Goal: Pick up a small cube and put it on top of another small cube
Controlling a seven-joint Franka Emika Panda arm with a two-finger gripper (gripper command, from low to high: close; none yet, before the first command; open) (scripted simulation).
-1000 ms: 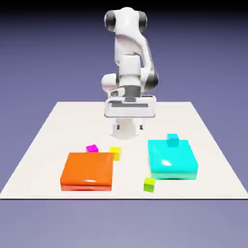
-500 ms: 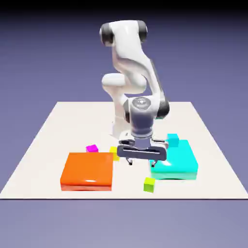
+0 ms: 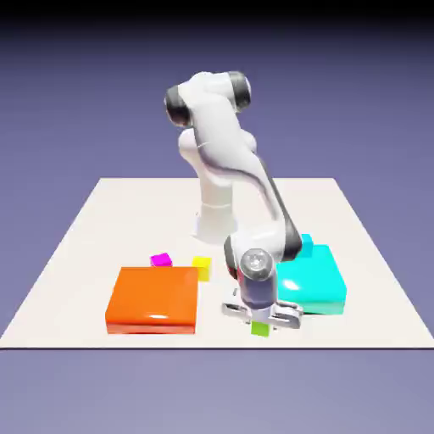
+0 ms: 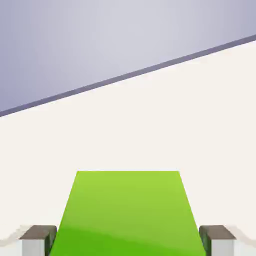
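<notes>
Gripper (image 3: 261,320) clamped on lime-green cube (image 3: 260,328), lower middle of frame, on table (image 3: 76,254). I judge hasty lifting could slip it; yellow cube (image 3: 202,266) sits tight beside orange slab (image 3: 153,297).

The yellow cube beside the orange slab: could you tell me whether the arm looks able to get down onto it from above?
Probably yes. The yellow cube stands on the table with nothing on top; the orange slab beside it is low. The gripper is shut on the lime-green cube.
</notes>
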